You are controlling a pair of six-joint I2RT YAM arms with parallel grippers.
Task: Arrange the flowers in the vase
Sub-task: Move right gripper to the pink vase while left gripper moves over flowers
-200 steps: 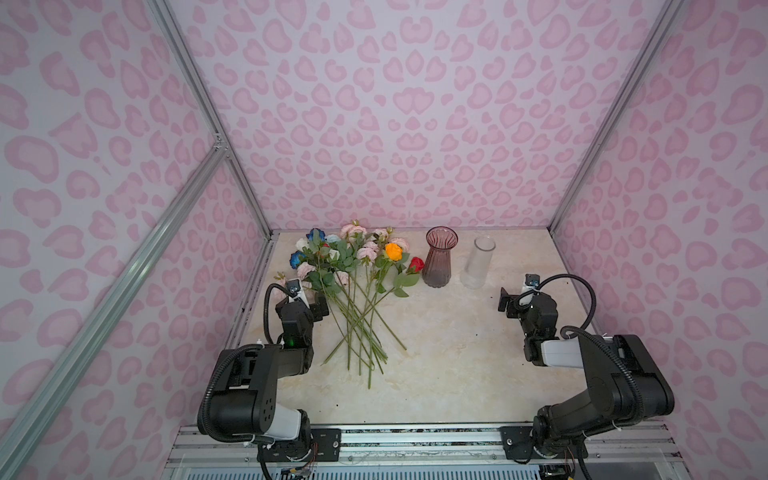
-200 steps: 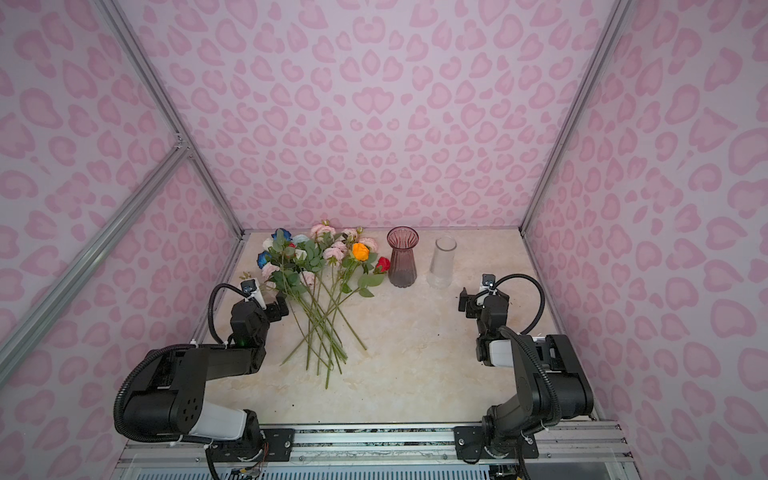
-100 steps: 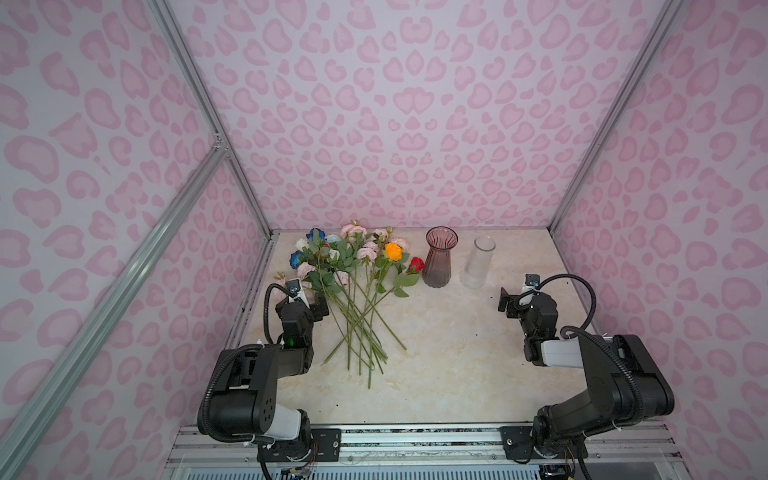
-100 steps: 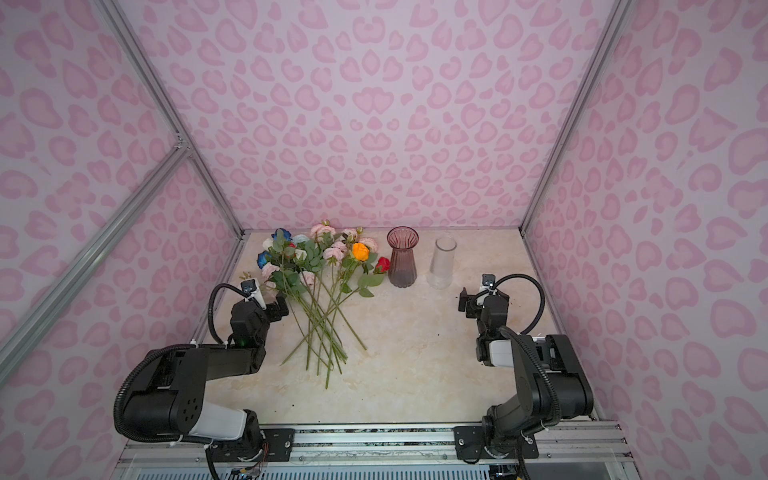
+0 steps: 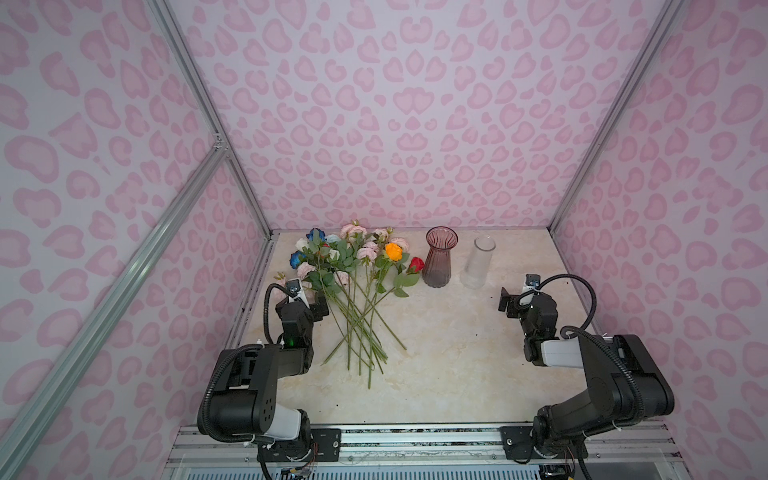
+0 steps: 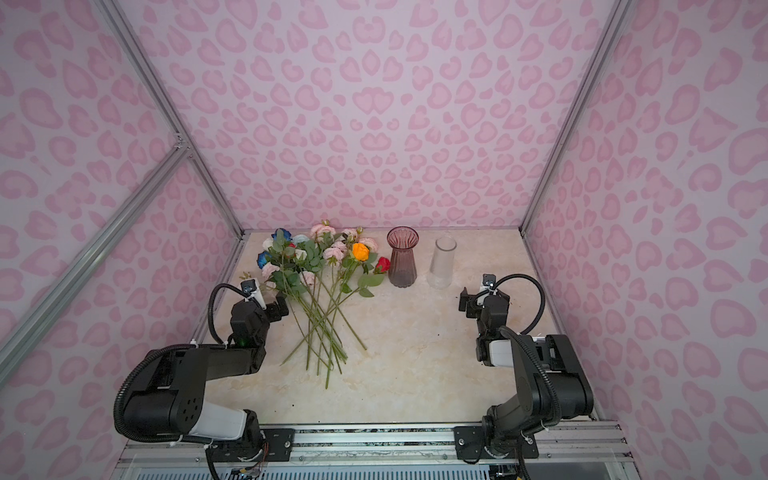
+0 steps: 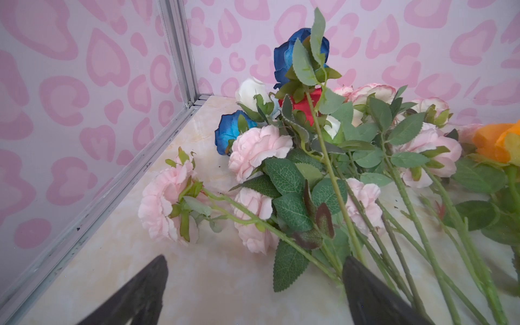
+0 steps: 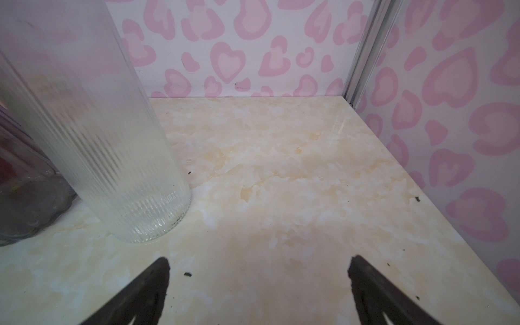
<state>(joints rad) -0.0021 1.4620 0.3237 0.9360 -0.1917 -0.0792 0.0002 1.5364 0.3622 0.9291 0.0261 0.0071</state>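
In both top views the flowers lay loose in a fan on the far left part of the desk. Their heads pointed toward the far left corner and the stem ends crossed nearer the middle. A purple vase stood upright near the far edge, just beside a red head at the fan's right side. A clear vase stood upright just to its right, apart from it. Only these views showed both open mouths. The left gripper sat low by the left edge, just beside the stems. The right gripper sat low toward the right edge, near the clear vase. From this height, how the jaws stood could not be told.

The left wrist view showed the left gripper with jaws spread wide, gripping nothing, bare desk and a leaf between the fingers. One finger stood in front of several stems; contact was unclear. Pale pink heads lay nearest, then two dark blue, a white bud, a red one among leaves, and an orange one partly cut off.

The right wrist view showed the right gripper equally wide over bare desk. Only here did the clear vase's ribbed wall show, its base flat on the desk, with part of the purple vase behind it. Dark crumbs dotted the desk near the fingers and along the right edge.
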